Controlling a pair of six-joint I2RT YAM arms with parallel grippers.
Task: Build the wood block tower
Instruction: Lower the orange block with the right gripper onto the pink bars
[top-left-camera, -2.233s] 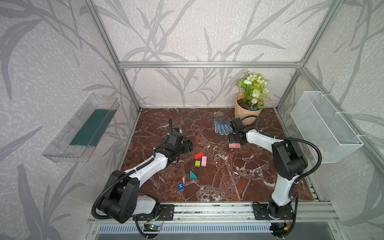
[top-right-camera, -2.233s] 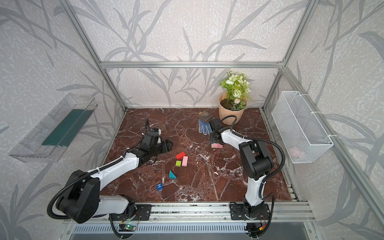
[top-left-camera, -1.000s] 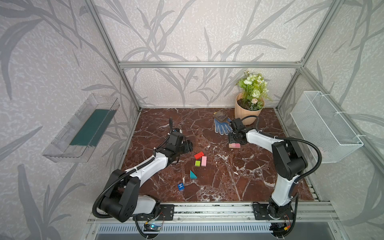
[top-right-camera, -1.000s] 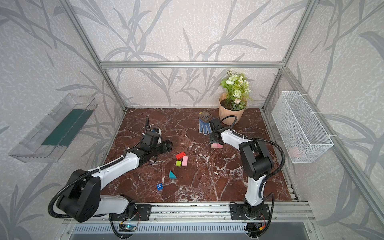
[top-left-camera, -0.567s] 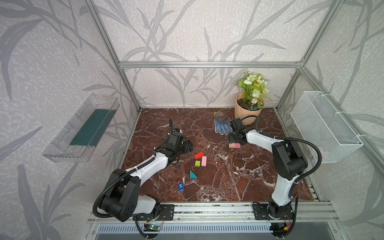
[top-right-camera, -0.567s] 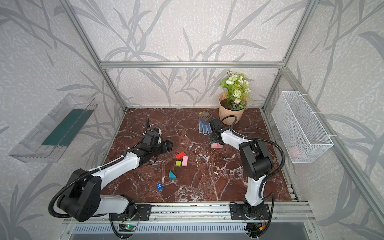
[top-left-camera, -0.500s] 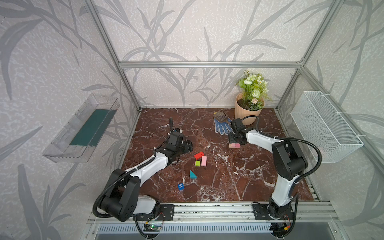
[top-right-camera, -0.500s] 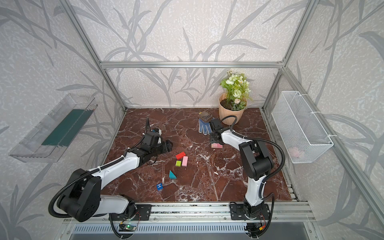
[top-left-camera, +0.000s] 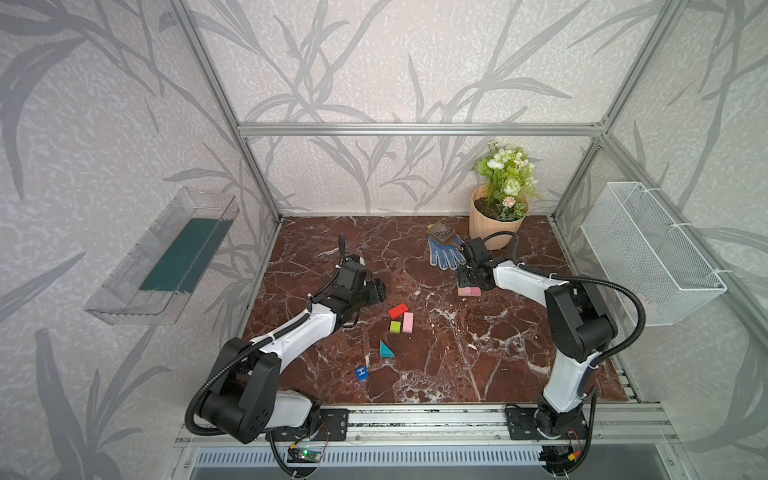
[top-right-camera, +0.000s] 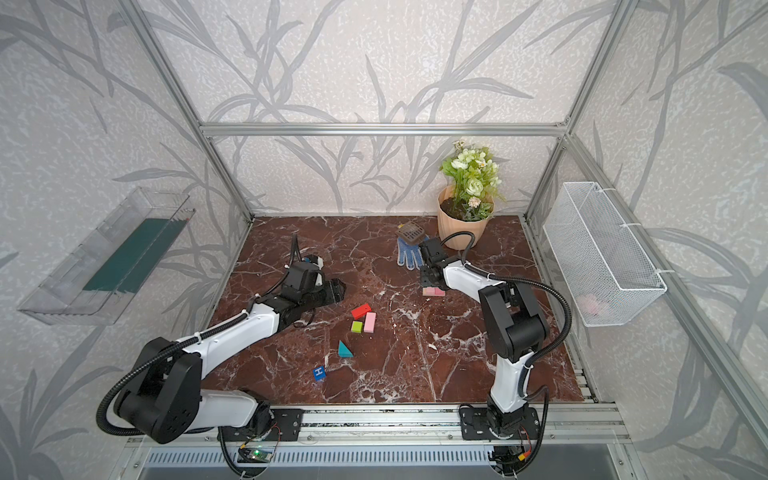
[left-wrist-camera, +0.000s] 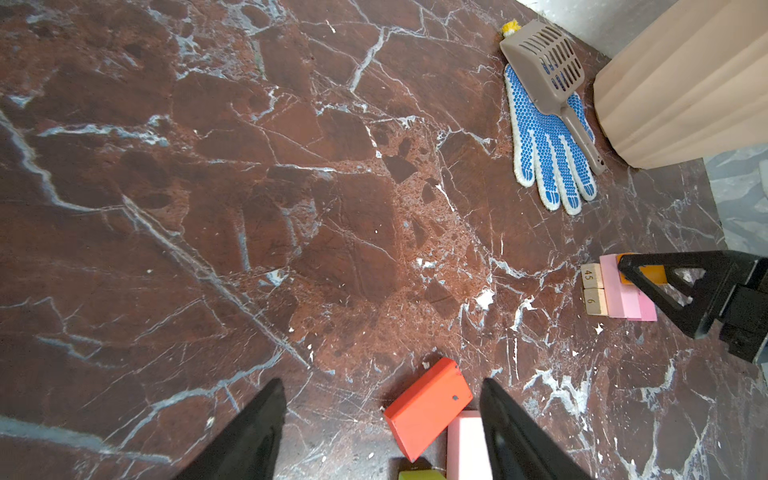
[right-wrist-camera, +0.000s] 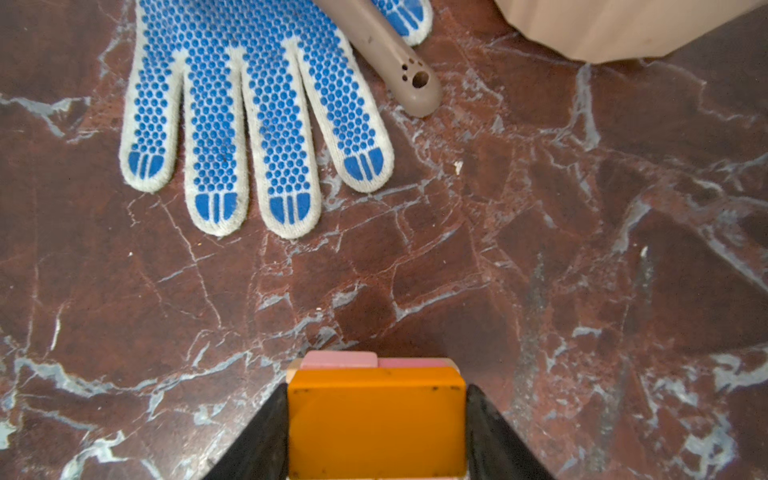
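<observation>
i am watching the right gripper clenching the orange block: in the right wrist view both black fingers are pressing flush against two opposite sides of it. the block is sitting over the part-built tower, which is standing on the marble tabletop near the fingertips of the blue-dotted glove and not far from the peach flowerpot. in the left wrist view the tower is showing two tan bars lying side by side at the bottom, two pink blocks across them and the orange one above. i cannot tell whether it is resting its weight there or hanging just clear. a grey-brown scoop is lying on top of the glove.

the left gripper is hovering low over the table, well apart from the tower, with its jaws spread wide and holding nothing. through its wrist camera the red block is lying flat and skewed just ahead of the gap between the fingers. it is just beside a loose pink block, and the lime cube is peeking in at the frame edge. in a top view the teal wedge and the blue h cube are lying nearer the front rail, apart from each other and from that cluster.
</observation>
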